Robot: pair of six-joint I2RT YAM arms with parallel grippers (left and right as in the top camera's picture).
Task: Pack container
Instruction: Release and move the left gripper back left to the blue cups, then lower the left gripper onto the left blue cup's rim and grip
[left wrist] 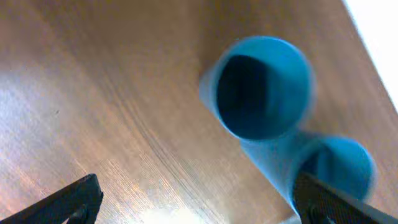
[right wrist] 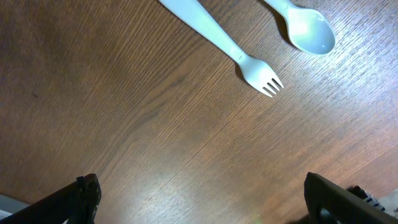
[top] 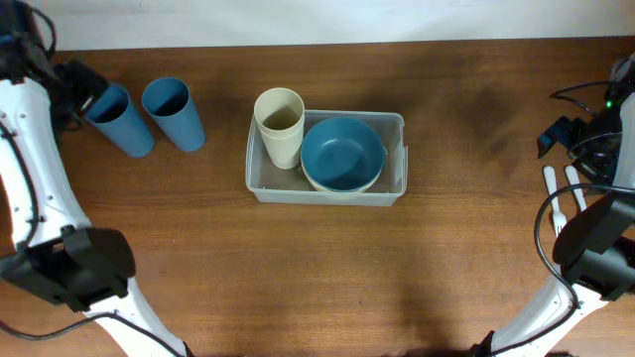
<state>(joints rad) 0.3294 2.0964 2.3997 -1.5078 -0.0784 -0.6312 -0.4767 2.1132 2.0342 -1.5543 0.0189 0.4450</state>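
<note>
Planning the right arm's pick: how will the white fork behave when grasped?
The fork looks like thin plastic, so probably light and slightly bendy. Lying flat on the smooth table, it may slide rather than lift cleanly.

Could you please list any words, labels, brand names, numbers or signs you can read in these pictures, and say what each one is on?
None: no readable text shows in any view.
The container, cream cup, blue bowl, inner blue cup, outer blue cup, fork and spoon all look plain; the left wrist view is blurred.
</note>
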